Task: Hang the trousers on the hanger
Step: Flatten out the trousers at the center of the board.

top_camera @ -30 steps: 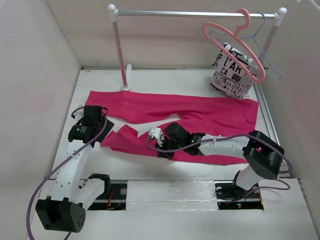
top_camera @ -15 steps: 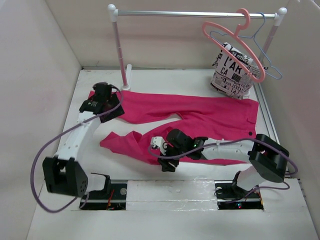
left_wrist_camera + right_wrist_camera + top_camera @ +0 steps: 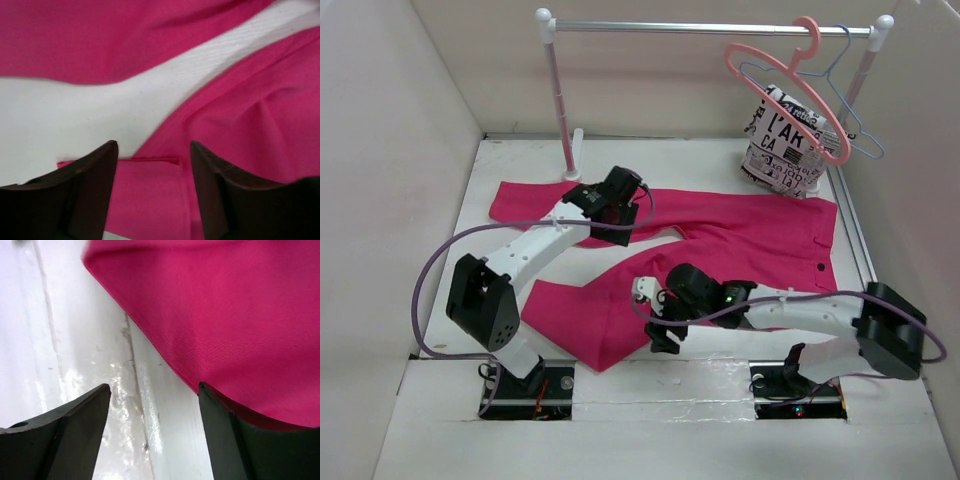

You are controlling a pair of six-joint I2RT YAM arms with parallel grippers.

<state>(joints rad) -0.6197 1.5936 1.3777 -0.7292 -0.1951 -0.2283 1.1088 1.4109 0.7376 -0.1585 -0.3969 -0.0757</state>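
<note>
Magenta trousers (image 3: pixel 740 235) lie flat on the table (image 3: pixel 520 165) below the rail (image 3: pixel 700 28). Salmon hanger (image 3: pixel 775 85) hangs at the rail's right end. Left gripper (image 3: pixel 152 150) and right gripper (image 3: pixel 152 390) are spread and empty. Hanging looks not yet started.

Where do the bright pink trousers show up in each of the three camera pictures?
Top external: the trousers lie spread across the middle of the table, legs pointing left.
Left wrist: the trousers fill the top and right, with a hem between the left fingers.
Right wrist: the trousers fill the upper right, reaching one of the right fingers.
Shared landmark: the white table beneath them in every view.
</note>
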